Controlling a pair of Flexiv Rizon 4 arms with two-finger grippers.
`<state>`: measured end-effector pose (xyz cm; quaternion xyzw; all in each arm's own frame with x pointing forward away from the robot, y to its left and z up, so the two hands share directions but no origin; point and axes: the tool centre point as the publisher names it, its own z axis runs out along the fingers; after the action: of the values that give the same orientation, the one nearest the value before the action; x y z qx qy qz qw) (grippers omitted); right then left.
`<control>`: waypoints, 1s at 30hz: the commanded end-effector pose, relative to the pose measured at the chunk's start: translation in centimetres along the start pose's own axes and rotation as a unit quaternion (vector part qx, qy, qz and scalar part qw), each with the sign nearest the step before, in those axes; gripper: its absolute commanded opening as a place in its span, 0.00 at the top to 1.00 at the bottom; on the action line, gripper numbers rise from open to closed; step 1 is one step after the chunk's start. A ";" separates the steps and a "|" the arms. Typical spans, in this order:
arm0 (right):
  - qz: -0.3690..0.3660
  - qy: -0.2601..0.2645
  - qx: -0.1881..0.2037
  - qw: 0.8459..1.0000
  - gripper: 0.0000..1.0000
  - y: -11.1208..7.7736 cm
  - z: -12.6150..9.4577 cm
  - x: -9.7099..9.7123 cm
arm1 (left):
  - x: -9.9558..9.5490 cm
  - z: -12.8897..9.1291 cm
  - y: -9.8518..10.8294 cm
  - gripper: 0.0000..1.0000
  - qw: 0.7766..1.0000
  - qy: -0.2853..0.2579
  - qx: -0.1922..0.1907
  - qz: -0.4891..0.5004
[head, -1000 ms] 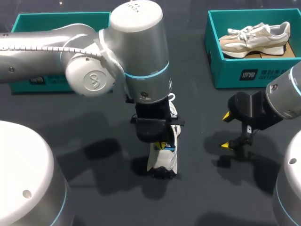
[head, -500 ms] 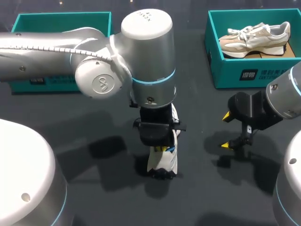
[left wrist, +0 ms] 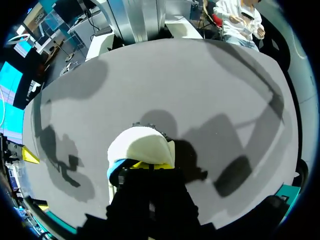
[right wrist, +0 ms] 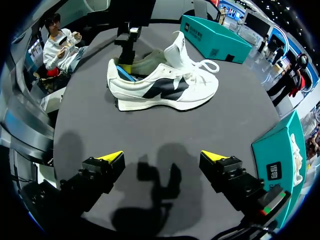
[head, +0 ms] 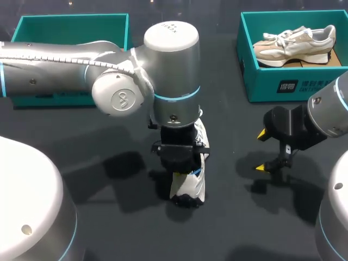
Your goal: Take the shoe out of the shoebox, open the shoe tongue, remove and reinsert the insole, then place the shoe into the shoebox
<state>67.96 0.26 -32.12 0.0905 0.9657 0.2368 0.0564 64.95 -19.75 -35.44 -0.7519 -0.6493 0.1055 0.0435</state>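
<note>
The left gripper (left wrist: pixel 149 165) is sunk into the heel opening of the white low-top sneaker with a dark side stripe (right wrist: pixel 165 87). A blue edge, taken to be the insole (right wrist: pixel 123 75), is seen just beside it, inside the collar. Whether anything is grasped there cannot be told, since the tips are hidden by the gripper body and the shoe's collar. The right gripper (right wrist: pixel 162 159) is held released, with nothing between its spread tips, hovering above the dark grey tabletop (head: pixel 234 217) beside the shoe and well apart from it.

The insole step is judged to be in hand: the sneaker is out of its box, upright on its sole near the middle of the table, with the tongue raised. If the insole is being drawn out, a straight lift through the collar is called for next. The shoe may need to be steadied by the idle right gripper so that it is not dragged or tipped.

Further out, an empty teal cardboard shoebox (head: pixel 70 30) is seen at the far left. A second teal shoebox (head: pixel 304 84), holding a beige sneaker (head: pixel 296 46), is seen at the far right.
</note>
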 end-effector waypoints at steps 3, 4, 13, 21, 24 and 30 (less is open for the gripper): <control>0.000 -0.002 0.000 1.000 0.00 0.0 0.0 0.2 | -0.1 -2.0 -0.8 1.00 0.999 -0.027 -0.015 0.010; 0.000 -0.002 0.000 1.000 0.00 0.0 0.0 0.2 | -0.3 -2.3 -0.9 1.00 0.999 -0.031 -0.018 0.014; 0.000 -0.002 0.000 1.000 0.00 0.0 0.0 0.2 | -1.1 -0.2 -1.0 1.00 1.000 -0.002 -0.005 0.026; 0.000 -0.002 0.000 1.000 0.00 0.0 0.0 0.2 | -0.2 1.9 -0.4 1.00 1.000 0.013 0.011 0.019; 0.000 -0.002 0.000 1.000 0.00 0.0 0.0 0.2 | -0.3 2.1 -0.1 1.00 1.000 0.016 0.011 0.017; 0.000 -0.002 0.000 1.000 0.00 0.0 0.0 0.2 | -0.3 2.9 0.8 1.00 0.999 0.037 -0.013 0.000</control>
<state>67.96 0.26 -32.12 0.0905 0.9657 0.2368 0.0564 65.25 -19.73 -37.60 -0.7593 -0.6430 0.0829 0.0560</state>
